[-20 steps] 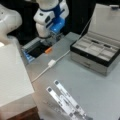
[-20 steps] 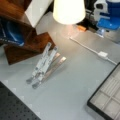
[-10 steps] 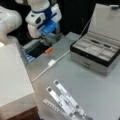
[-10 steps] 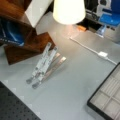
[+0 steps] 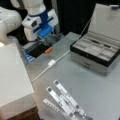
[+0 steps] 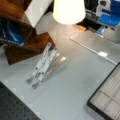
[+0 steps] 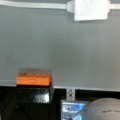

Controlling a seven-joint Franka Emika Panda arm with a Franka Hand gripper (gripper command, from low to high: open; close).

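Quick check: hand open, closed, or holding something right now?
Hand: in a front view it hangs low at the table's far edge, just above the orange block; open or closed cannot be told.

White Panda arm (image 5: 32, 10) reaches down from a front view's top left, wrist with blue housing tilted. Gripper (image 5: 46, 41) sits low by the table's far edge, fingers dark. In a front view, blue wrist part (image 6: 110, 15) at top right.
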